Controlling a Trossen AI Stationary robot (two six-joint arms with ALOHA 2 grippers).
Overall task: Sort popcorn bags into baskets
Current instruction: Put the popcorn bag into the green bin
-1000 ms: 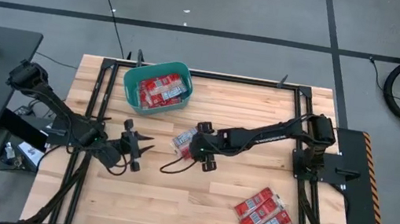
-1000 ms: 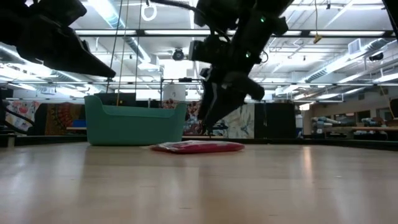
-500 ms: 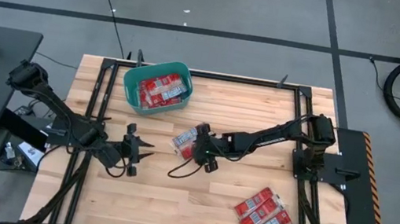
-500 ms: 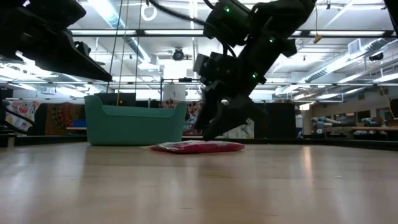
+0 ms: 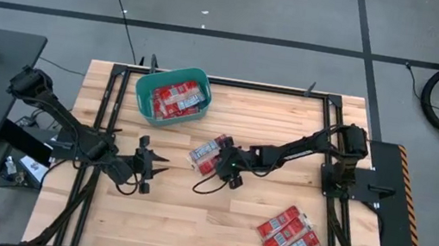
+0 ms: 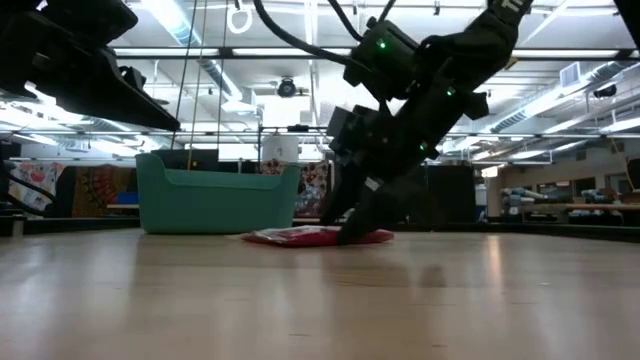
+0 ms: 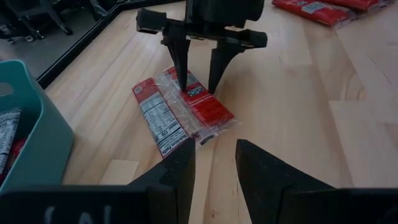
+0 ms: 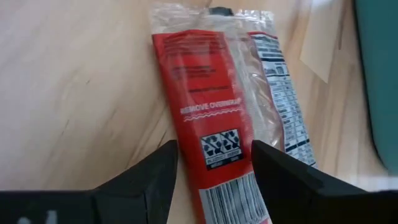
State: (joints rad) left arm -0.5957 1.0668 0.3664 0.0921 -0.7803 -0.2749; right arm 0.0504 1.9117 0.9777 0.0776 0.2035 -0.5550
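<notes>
Popcorn bag [image 8: 214, 118] between open right pincer [image 8: 214, 171] fingers.

— What are those two machines made of, from where you stand?

— Both are dark, matte black arms of slim tubes linked by chunky rounded joints. The black right arm [image 5: 303, 149] rises from a square black base, and a thin black cable loops loose beneath its wrist.

— And the ends?

— The black right gripper [image 7: 198, 65] has a flat crossbar carrying two straight, tapering black fingers [image 7: 178, 59]. The black left gripper [image 5: 152, 165] ends in pointed black fingers too. A small green light glows on the right arm's wrist.
</notes>
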